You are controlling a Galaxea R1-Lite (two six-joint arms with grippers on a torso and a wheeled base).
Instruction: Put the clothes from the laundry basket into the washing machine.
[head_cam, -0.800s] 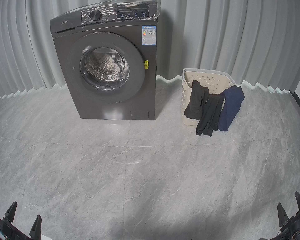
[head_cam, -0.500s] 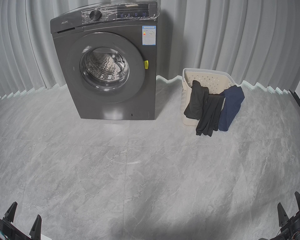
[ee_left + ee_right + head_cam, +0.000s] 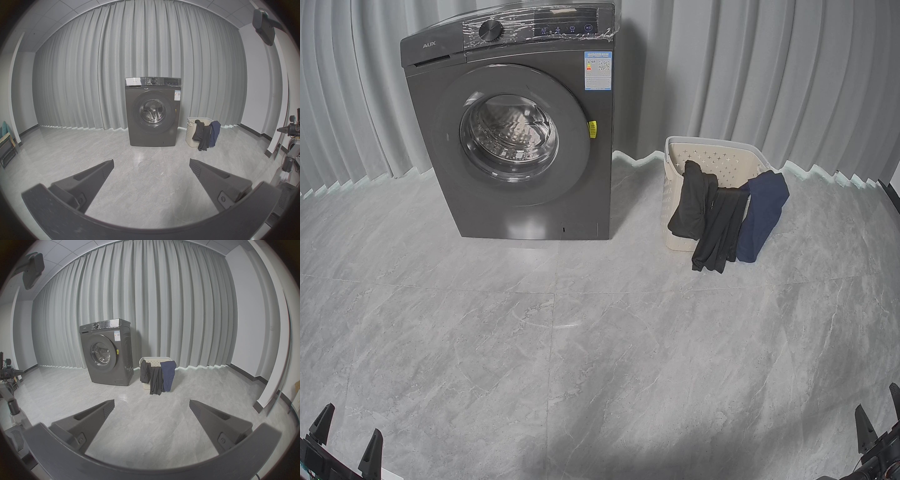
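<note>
A dark grey front-loading washing machine (image 3: 512,125) stands on the pale grey marbled tile floor (image 3: 562,362), its back to a grey pleated curtain (image 3: 775,75). Its round door with the glass porthole (image 3: 509,137) is closed. Clear plastic film (image 3: 540,25) lies over the control panel along the top of the machine, where a round dial (image 3: 490,29) sits.

Just to the right of the washing machine, with a narrow strip of floor between them, stands a cream perforated plastic laundry basket (image 3: 712,153). Three clothes hang over the basket's front rim and down its outer wall. The black garment (image 3: 692,203) is the one nearest the washing machine. Next to it hangs the long charcoal garment (image 3: 722,231), whose lower end reaches down to the floor. The navy blue garment (image 3: 761,212) hangs farthest from the machine. All three are outside the drum.

Both arms are well apart from the washing machine, with a wide stretch of floor between. The left pincer (image 3: 351,420) is low and roughly in line with the machine's left side; its black fingers are spread wide and grasp nothing. The right pincer (image 3: 876,398) is low and far to the right of the machine, beyond the basket's line; it too is released and empty.
</note>
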